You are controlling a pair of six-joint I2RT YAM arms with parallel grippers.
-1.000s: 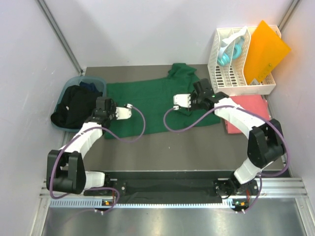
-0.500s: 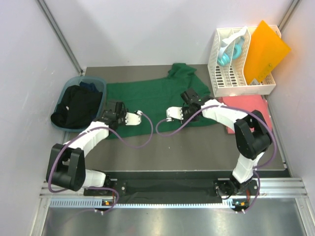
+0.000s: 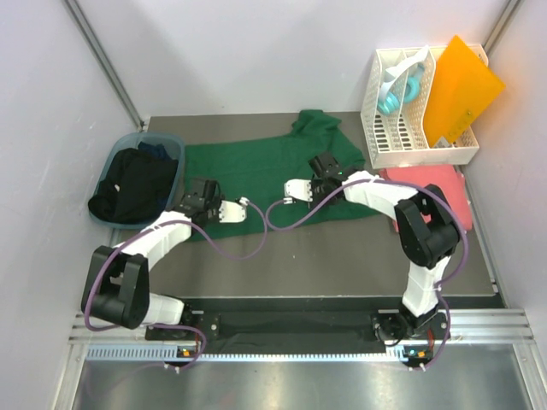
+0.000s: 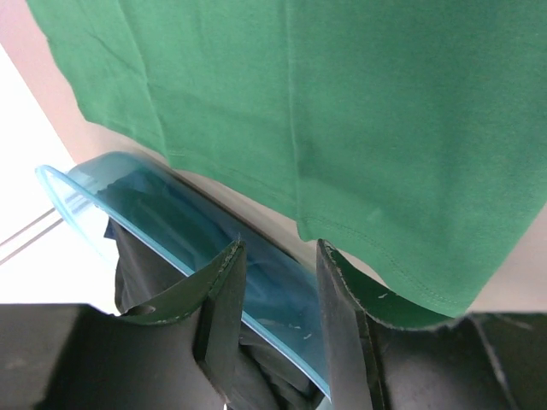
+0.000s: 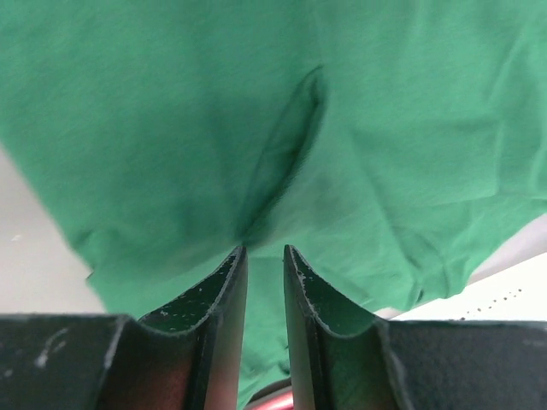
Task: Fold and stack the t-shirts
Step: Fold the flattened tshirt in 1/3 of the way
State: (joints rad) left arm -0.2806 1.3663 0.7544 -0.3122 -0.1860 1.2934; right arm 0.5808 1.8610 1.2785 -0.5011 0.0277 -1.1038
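A dark green t-shirt (image 3: 256,171) lies spread flat across the back of the table. My right gripper (image 3: 329,166) is down on its right part. In the right wrist view the jaws (image 5: 265,249) stand narrowly apart, with a pucker of green cloth (image 5: 282,154) gathered at the fingertips. My left gripper (image 3: 198,193) is at the shirt's near-left corner (image 4: 410,282). Its jaws (image 4: 280,246) are open with no cloth between them. A folded coral pink t-shirt (image 3: 438,184) lies at the right. Black t-shirts (image 3: 132,184) fill the basket.
The blue basket (image 3: 152,138) stands at the left, its rim (image 4: 128,205) just beyond my left fingers. A white slotted rack (image 3: 410,128) holding an orange sheet (image 3: 457,85) stands at the back right. Grey walls close in both sides.
My right gripper slid left over the green shirt and its jaws narrowed onto the cloth. My left gripper moved a little right and nearer along the shirt's left edge.
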